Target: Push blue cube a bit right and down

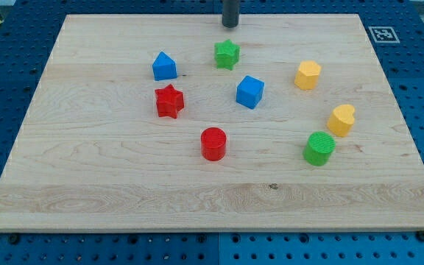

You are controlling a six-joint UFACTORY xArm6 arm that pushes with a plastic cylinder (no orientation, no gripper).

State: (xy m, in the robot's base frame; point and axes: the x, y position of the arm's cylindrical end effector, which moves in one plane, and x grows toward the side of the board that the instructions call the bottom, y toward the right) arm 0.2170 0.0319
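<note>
Blue cube (pixel 249 91) mid-board, below-right of my tip (pixel 230 25), well apart, no claw

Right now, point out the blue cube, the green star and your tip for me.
blue cube (pixel 249 91), camera view, on its top face.
green star (pixel 227 54), camera view, on its top centre.
my tip (pixel 230 26), camera view, the rod's very end, just above the green star toward the view's top.
</note>
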